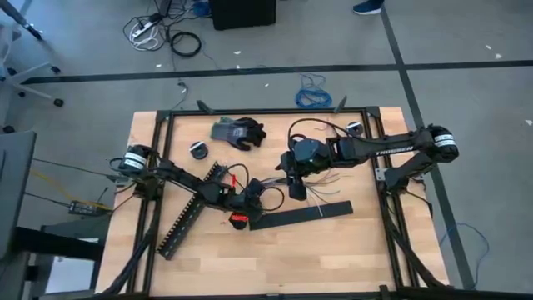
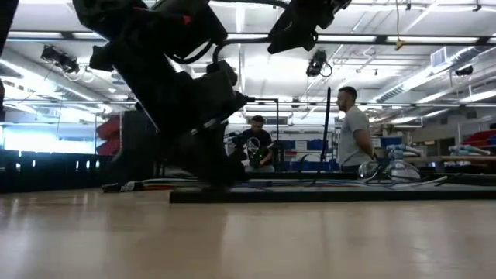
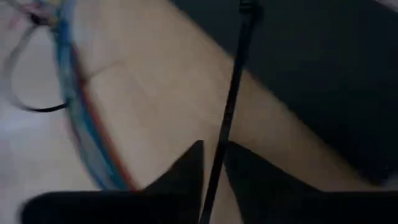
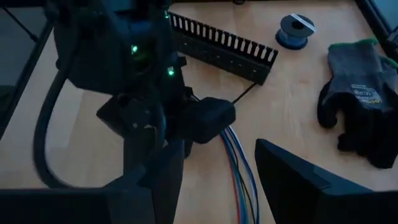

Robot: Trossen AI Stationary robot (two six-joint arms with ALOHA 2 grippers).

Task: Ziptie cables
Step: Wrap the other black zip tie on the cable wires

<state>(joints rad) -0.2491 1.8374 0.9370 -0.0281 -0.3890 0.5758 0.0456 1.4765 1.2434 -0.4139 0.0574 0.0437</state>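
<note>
Black ziptie (image 3: 231,106), one, pinched by left gripper (image 3: 211,163); right gripper (image 4: 217,171) spread above cables (image 4: 239,165)

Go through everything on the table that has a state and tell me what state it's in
Left pincer: shut on a ziptie, low over the table.
Right pincer: open, above the cables.
Cables: lying on the table, bundled by a ziptie.
Gloves: lying flat, unused.
Slotted duct: lying on the table, uncovered.

Slotted duct (image 1: 190,210) lies diagonally; gloves (image 1: 237,132) near spool (image 1: 199,150); flat bar (image 1: 301,217).
</note>
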